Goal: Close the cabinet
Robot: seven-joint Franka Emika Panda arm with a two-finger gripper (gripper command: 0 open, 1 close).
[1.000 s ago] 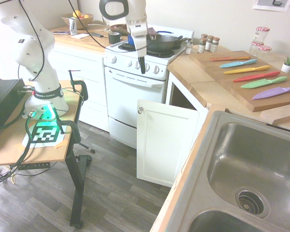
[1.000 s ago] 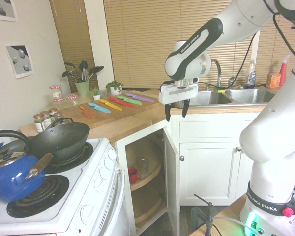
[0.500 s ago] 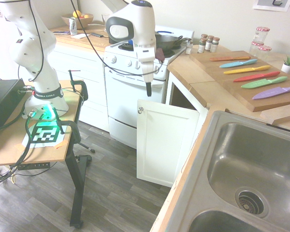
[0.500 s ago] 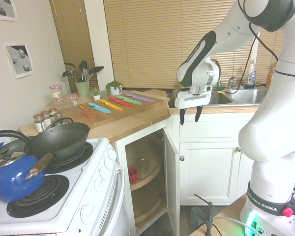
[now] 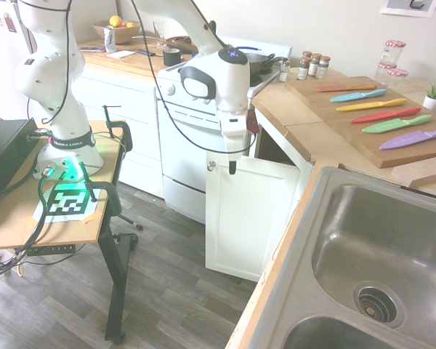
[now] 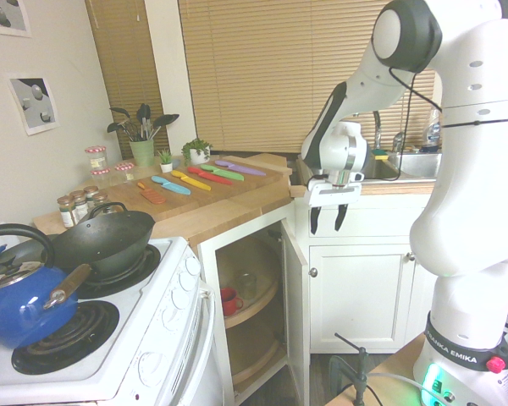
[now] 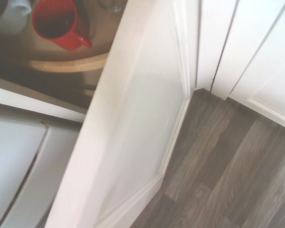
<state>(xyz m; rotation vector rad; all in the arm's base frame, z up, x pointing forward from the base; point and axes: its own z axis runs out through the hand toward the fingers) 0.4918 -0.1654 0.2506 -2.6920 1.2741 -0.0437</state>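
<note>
The cabinet door (image 5: 251, 214) stands swung out wide from the white base cabinet beside the oven. Its small silver knob (image 5: 211, 166) sits near the upper corner. In the second exterior view the door (image 6: 295, 313) is seen nearly edge-on, with wooden shelves and a red mug (image 6: 229, 300) inside. My gripper (image 6: 326, 222) hangs fingers down just above the door's top edge, open and holding nothing. From the first exterior view the gripper (image 5: 232, 167) is close to the knob end of that edge. The wrist view looks down along the door panel (image 7: 133, 142), past the red mug (image 7: 57, 21), to the floor.
The white oven (image 5: 196, 138) is right beside the open door, with a wok (image 6: 110, 241) and blue kettle (image 6: 21, 300) on top. Coloured knives lie on a board (image 5: 363, 123). A sink (image 5: 378, 254) and another knobbed cabinet (image 6: 360, 288) flank the corner.
The arm has moved down and across to the open cabinet door. The gripper has stayed open and the door has not moved.
</note>
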